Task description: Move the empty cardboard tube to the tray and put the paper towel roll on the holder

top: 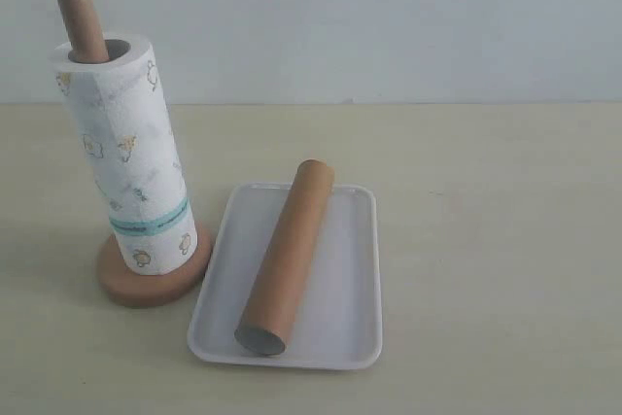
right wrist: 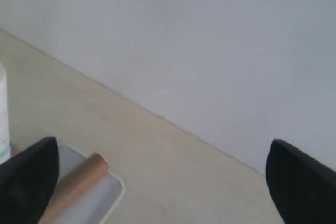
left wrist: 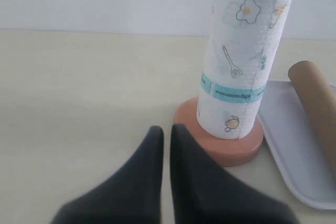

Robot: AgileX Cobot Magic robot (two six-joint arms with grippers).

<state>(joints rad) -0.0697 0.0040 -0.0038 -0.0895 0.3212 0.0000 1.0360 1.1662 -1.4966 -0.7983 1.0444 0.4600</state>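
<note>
The paper towel roll [top: 131, 157] stands on the wooden holder [top: 154, 274], whose rod tip [top: 82, 21] pokes out of the core. The brown cardboard tube [top: 285, 255] lies lengthwise in the white tray [top: 345, 308]. Neither gripper shows in the exterior view. In the left wrist view my left gripper [left wrist: 167, 132] is shut and empty, well above the table and pointing nearly level toward the holder, with the roll [left wrist: 244, 51] behind it. My right gripper [right wrist: 160, 156] is open wide and empty, its fingers [right wrist: 31, 174] framing the tube [right wrist: 76, 179] and the tray corner [right wrist: 113, 192].
The tray sits right beside the holder's base on a pale table top [top: 496, 211]. A plain light wall [top: 369, 17] runs along the table's far edge.
</note>
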